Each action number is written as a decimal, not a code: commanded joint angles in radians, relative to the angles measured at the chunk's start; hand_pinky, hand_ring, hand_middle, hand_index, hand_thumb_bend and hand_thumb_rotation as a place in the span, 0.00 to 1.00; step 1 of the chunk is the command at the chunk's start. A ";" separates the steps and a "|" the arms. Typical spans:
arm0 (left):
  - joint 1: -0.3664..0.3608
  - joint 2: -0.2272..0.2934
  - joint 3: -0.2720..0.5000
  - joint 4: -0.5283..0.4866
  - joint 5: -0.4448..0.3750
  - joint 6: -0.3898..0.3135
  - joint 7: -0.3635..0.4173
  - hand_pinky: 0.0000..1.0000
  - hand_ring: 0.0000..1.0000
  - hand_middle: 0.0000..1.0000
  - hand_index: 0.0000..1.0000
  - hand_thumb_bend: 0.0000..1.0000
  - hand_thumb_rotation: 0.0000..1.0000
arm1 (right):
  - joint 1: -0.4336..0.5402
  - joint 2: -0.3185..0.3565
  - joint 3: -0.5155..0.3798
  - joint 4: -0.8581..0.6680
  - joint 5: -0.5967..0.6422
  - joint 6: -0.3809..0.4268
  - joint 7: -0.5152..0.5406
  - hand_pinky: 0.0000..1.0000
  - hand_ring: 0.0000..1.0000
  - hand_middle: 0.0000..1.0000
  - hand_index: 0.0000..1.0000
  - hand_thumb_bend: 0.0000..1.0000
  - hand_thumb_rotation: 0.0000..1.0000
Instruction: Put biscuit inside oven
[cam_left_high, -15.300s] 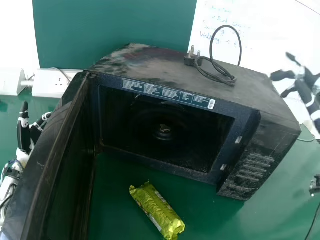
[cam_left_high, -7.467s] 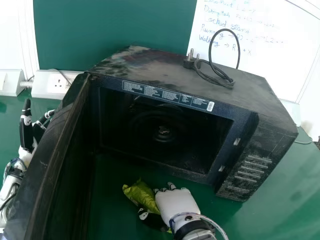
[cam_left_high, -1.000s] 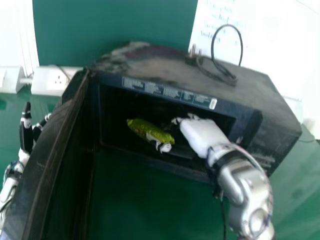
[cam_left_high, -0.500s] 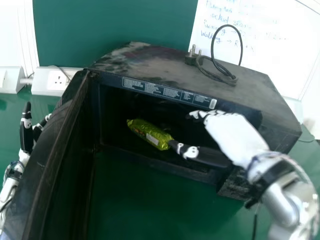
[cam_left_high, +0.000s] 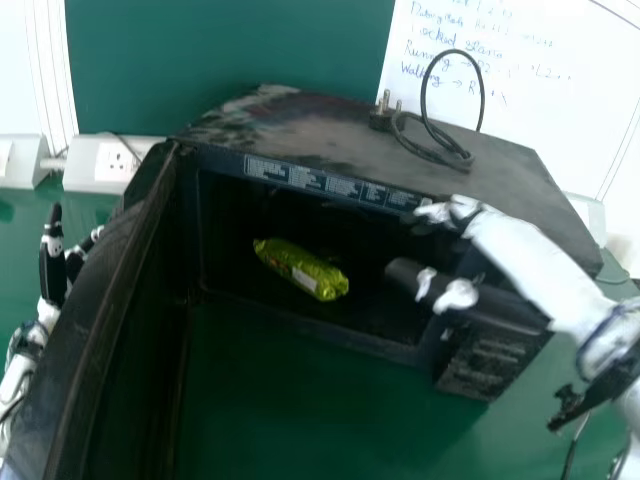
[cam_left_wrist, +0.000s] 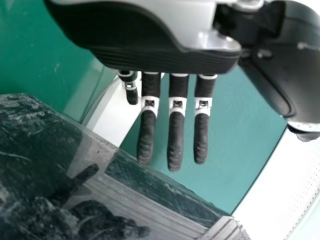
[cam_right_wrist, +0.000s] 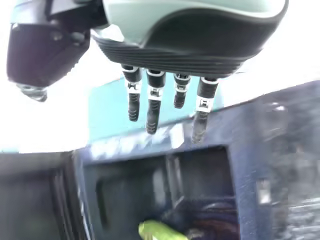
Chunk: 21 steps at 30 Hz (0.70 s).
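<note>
The right hand (cam_left_high: 500, 245) is at the front of the oven (cam_left_high: 290, 130), near its control-panel side, fingers straight and apart from the thumb, holding nothing. Well to the left of that hand, and not touching it, the biscuit packet (cam_left_high: 300, 270) lies inside the oven. The open door (cam_left_high: 110, 320) stands between the packet and the left hand (cam_left_high: 50, 265), whose fingers are straight and apart. Beyond the right hand's fingertips, a power cord (cam_left_high: 424, 100) loops up from the oven's top.
</note>
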 joint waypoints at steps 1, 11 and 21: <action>0.004 0.008 0.003 0.005 0.005 -0.020 -0.014 0.25 0.32 0.41 0.49 0.52 0.08 | 0.016 -0.013 -0.060 0.013 0.038 0.023 -0.035 0.71 0.77 0.81 0.87 0.80 0.52; 0.010 0.022 -0.025 0.031 0.058 -0.112 -0.085 0.24 0.32 0.41 0.49 0.52 0.08 | 0.053 0.039 -0.109 0.111 0.097 -0.086 -0.262 0.56 0.69 0.79 0.85 0.74 0.37; 0.013 0.041 -0.057 0.067 0.130 -0.225 -0.169 0.25 0.31 0.40 0.49 0.52 0.08 | 0.084 0.012 -0.125 0.191 0.100 -0.118 -0.378 0.58 0.69 0.75 0.79 0.72 0.30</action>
